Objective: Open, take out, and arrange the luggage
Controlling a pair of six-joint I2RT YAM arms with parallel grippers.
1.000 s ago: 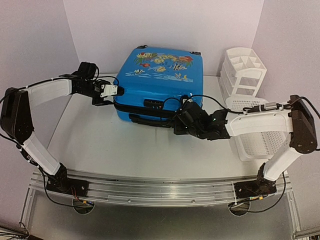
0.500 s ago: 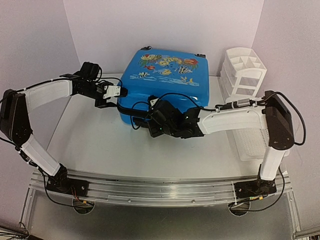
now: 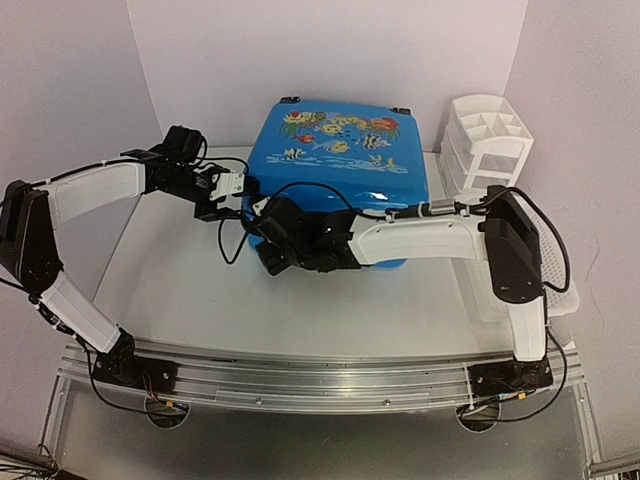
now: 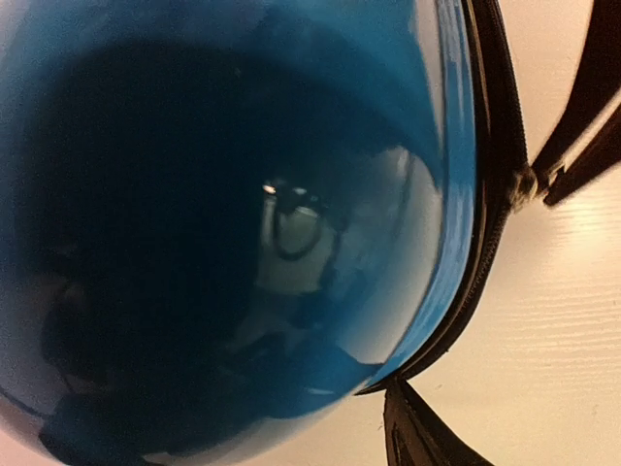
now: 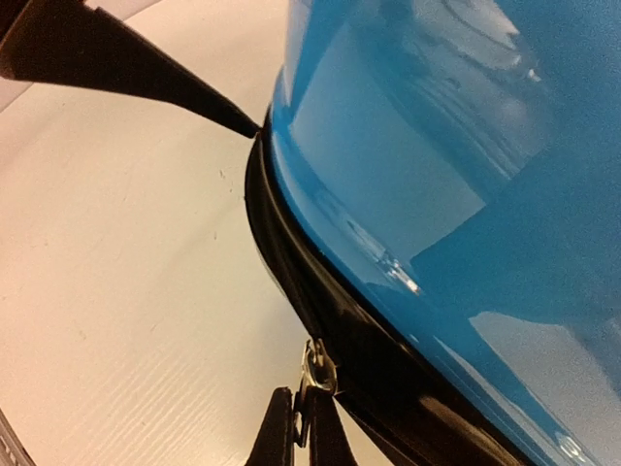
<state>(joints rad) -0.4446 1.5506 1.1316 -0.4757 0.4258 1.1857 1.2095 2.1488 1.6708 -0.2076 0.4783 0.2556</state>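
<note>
The luggage [image 3: 335,165] is a bright blue hard-shell case with a fish print, lying flat at the back middle of the table. My right gripper [image 3: 272,238] is at its front left corner, shut on the metal zip pull [image 5: 315,374] of the black zip band [image 5: 291,262]; the pull sits pinched in the right gripper [image 5: 303,400]. My left gripper [image 3: 232,195] is against the case's left side near that same corner, open. Its fingers [image 4: 412,432] straddle the zip band [image 4: 490,243], and the blue shell [image 4: 194,194] fills that view.
A white drawer organiser [image 3: 488,140] stands at the back right. A white slatted basket [image 3: 560,280] sits at the right edge, mostly behind my right arm. Cables loop over the case's front. The left gripper's finger [image 5: 107,58] shows in the right wrist view.
My right gripper has travelled left along the case's front, from the front right to the front left corner, with the zip pull in it. The case shifted slightly right. The left arm barely moved.
</note>
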